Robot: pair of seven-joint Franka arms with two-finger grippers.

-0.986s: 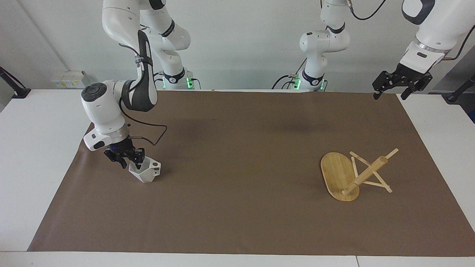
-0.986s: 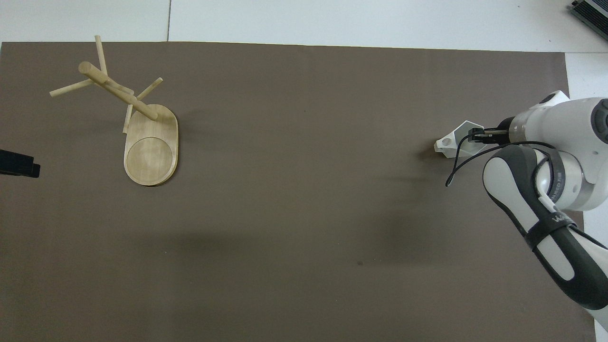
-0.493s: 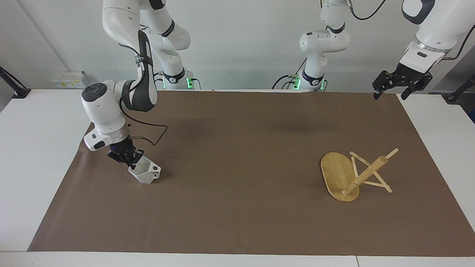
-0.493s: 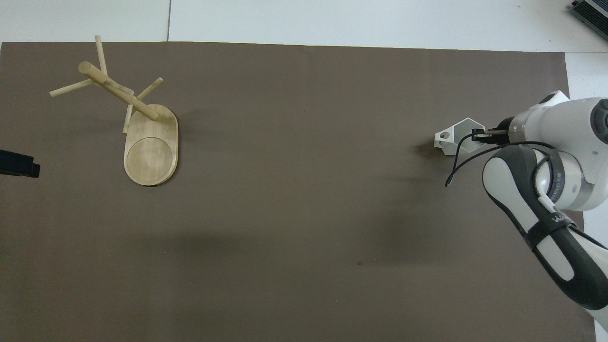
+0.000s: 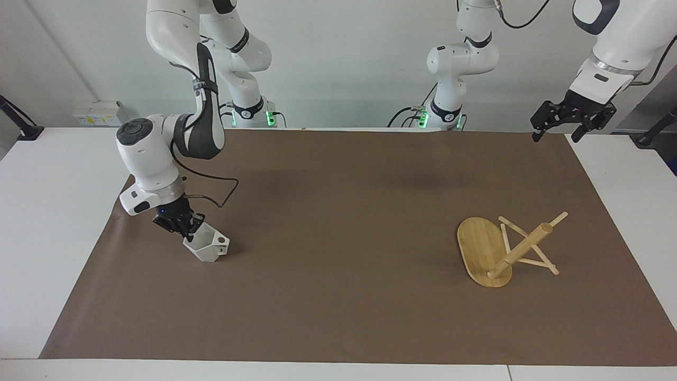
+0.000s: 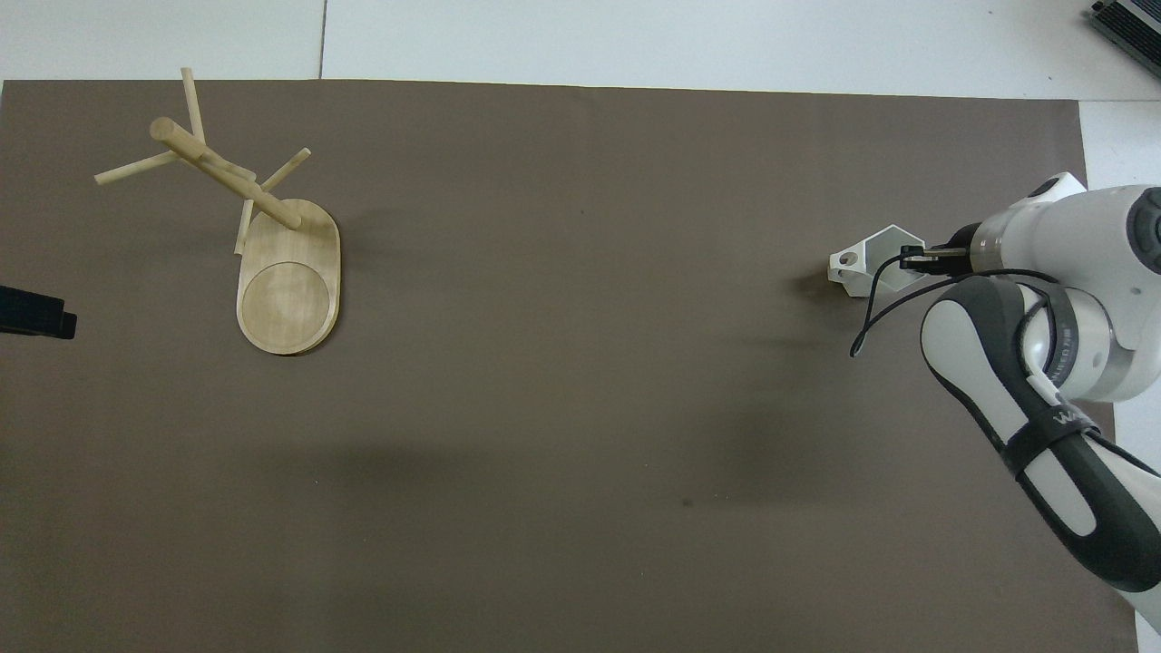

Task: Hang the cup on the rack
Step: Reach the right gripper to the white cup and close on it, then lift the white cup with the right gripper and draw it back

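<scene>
cup (image 5: 207,247) rim between right jaws

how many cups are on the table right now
1. The small white faceted cup sits on the brown mat toward the right arm's end, with the right gripper shut on its rim. No others show.

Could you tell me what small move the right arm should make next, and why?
Probably a short straight lift. The right gripper is shut on the rim of the cup, which looks still on the brown mat. The rack stands toward the left arm's end, so the cup must clear the mat first.
</scene>
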